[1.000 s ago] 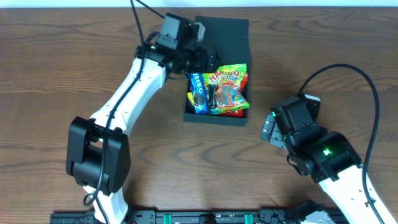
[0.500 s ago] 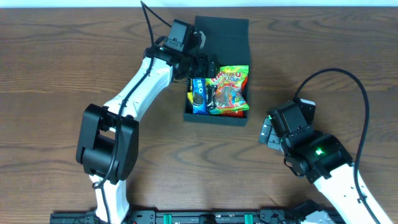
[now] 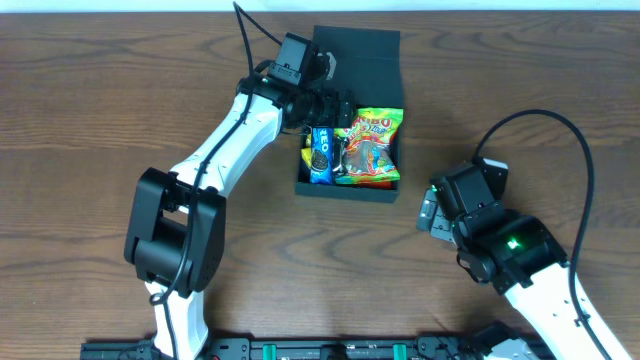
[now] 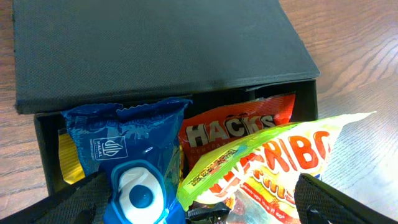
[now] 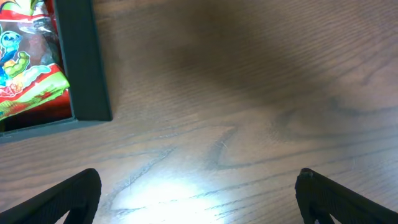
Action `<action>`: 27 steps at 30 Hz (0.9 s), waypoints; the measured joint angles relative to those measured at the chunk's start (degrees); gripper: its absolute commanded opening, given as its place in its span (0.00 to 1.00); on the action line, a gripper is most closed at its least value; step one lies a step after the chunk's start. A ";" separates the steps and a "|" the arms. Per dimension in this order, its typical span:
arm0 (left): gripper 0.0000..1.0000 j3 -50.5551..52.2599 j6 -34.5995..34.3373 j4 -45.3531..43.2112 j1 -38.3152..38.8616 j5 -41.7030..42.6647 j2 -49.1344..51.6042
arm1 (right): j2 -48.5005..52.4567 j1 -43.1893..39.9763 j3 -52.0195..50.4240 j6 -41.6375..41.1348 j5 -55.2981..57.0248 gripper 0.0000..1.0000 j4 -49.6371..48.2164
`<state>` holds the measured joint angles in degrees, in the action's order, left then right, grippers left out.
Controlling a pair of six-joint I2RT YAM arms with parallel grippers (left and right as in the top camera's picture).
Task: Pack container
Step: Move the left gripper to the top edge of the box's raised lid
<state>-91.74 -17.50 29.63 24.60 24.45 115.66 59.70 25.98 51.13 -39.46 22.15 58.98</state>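
Note:
The container (image 3: 345,188) is a dark square box at the table's far middle, its flap lid (image 3: 360,60) lying open behind it. Inside lie a blue Oreo packet (image 3: 320,152), a green-and-red Haribo bag (image 3: 372,140), an orange Hacks packet (image 4: 236,127) and a yellow packet (image 4: 69,162). My left gripper (image 3: 325,105) hovers open over the box's back left. In the left wrist view the left gripper (image 4: 205,208) straddles the Oreo packet (image 4: 134,168) and Haribo bag (image 4: 280,162) without holding either. My right gripper (image 3: 428,212) is open above bare table, right of the box.
Dark wood table (image 3: 90,120) all round. In the right wrist view the container's near corner (image 5: 84,62) stands at upper left, and the right gripper (image 5: 199,199) is over bare wood. A black cable (image 3: 590,170) loops over the right arm.
The left arm's elbow swung right and its gripper edged further over the box. The right arm dipped slightly. Both grippers stayed open.

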 measured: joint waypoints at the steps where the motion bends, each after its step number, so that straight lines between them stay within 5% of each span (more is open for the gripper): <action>1: 0.96 0.00 0.17 0.13 0.00 0.00 -0.31 | 0.00 0.00 0.00 0.00 0.07 0.99 0.00; 11: 0.95 -0.81 1.16 0.17 -1.51 -0.90 -6.69 | 0.00 0.00 0.00 0.00 0.46 0.99 -1.44; 27: 0.95 -5.95 -3.30 -9.38 -14.53 2.64 -0.37 | 0.00 0.00 0.00 -0.02 0.50 0.99 -2.75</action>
<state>-97.69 -20.80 20.25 10.07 27.09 115.28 59.70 25.98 51.13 -39.48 22.65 56.23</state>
